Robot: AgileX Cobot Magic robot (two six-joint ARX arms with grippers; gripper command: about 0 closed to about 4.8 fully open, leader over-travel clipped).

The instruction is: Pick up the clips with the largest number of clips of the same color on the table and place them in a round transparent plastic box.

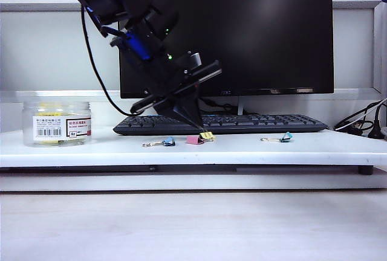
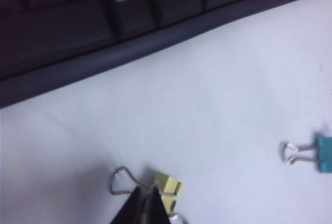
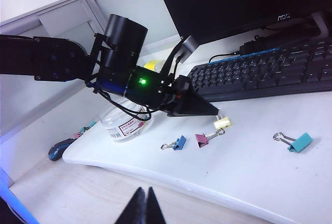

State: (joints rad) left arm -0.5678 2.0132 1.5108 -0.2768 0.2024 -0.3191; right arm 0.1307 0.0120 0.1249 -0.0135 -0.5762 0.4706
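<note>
A small yellow clip (image 2: 168, 185) lies on the white board in front of the keyboard. My left gripper (image 2: 147, 190) is shut on its silver wire handle. From the side, the left gripper (image 1: 201, 128) points down at the yellow clip (image 1: 207, 135), which is at the board's surface. The round transparent plastic box (image 1: 57, 123) stands at the board's far left, well apart; yellow shapes show through its wall. My right gripper (image 3: 144, 192) is shut on nothing above the wooden desk, off the board, and does not show in the exterior view.
A pink clip (image 1: 195, 140) lies right beside the yellow one, and a blue clip (image 1: 169, 142) lies further left. A teal clip (image 1: 286, 136) lies to the right. The black keyboard (image 1: 254, 123) and monitor stand behind. A mouse (image 3: 59, 149) sits beyond the box.
</note>
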